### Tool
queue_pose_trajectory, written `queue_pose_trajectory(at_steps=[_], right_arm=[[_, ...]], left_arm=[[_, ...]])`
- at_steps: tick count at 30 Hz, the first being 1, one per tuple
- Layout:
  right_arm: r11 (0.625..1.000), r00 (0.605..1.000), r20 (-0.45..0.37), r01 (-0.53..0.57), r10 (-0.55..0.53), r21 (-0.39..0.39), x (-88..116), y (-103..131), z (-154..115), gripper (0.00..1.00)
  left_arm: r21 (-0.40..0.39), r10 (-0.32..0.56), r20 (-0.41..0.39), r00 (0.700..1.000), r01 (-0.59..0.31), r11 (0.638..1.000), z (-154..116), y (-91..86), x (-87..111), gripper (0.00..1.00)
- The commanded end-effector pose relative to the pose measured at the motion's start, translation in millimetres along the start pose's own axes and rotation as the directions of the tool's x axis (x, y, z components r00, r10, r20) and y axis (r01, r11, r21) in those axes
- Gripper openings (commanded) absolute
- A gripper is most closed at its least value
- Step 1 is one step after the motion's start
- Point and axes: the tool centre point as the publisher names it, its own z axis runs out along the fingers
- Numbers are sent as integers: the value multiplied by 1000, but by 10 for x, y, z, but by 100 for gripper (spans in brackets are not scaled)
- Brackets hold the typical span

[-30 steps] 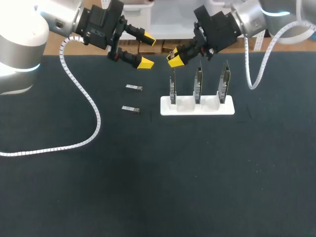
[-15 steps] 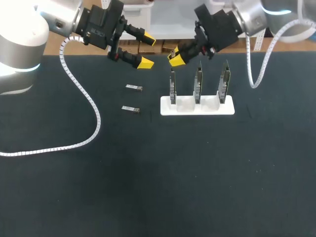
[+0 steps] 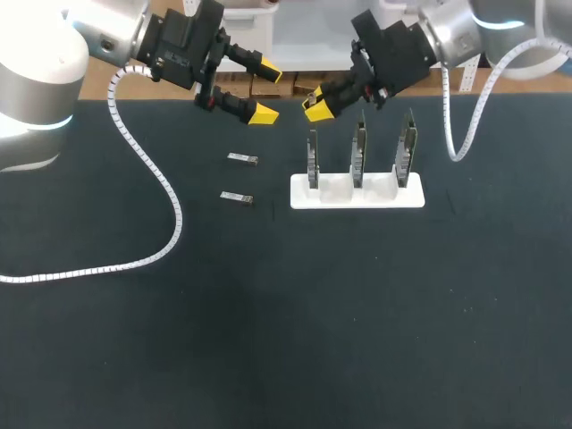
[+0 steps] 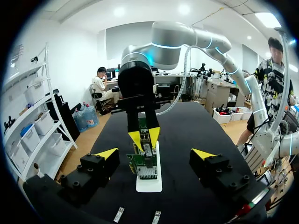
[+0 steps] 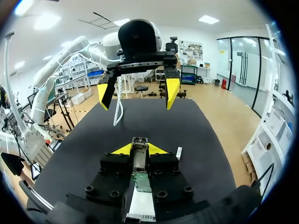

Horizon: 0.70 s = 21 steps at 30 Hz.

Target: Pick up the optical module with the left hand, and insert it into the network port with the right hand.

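**Bench (image 3: 268,340), far half.** A white holder (image 3: 357,197) stands near the far edge, a little right of the middle. It carries three circuit boards upright in a row. The leftmost board (image 3: 312,163) is the one nearest the grippers.

**Right gripper (image 3: 315,101).** It hangs directly over the top edge of the leftmost board. In the right wrist view its yellow fingertips (image 5: 156,149) stand close together. They press from both sides on a silver optical module (image 5: 139,156), which points out past the fingertips toward the left gripper. Whether the module has entered the board, only meets its top edge or is held clear of it cannot be told.

**Left gripper (image 3: 265,91).** It is above the far edge, left of the holder and facing the right gripper. Its fingers are spread wide and hold nothing.

**Loose parts.** Two spare modules lie flat on the bench left of the holder, apart from each other. The farther spare (image 3: 241,159) lies below the left gripper. The nearer spare (image 3: 237,197) lies level with the holder's base.
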Motion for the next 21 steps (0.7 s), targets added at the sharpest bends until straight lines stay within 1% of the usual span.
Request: queue_pose_trajectory(at_steps=[1,5,13,21], right_arm=[[1000,1000,-8,9,-9,-10,-32,-55,-26,0],[1000,1000,-14,12,-12,-10,-50,-61,-31,0],[1000,1000,5,-1,1,-10,23,-26,26,0],[1000,1000,3,-2,2,-4,45,-27,-13,0]], left_arm=[[5,-2,-5,1000,2,1000,0,18,-6,100],[5,-2,-5,1000,2,1000,0,18,-6,100],[5,-2,-5,1000,2,1000,0,18,-6,100],[5,-2,-5,1000,2,1000,0,18,-6,100]])
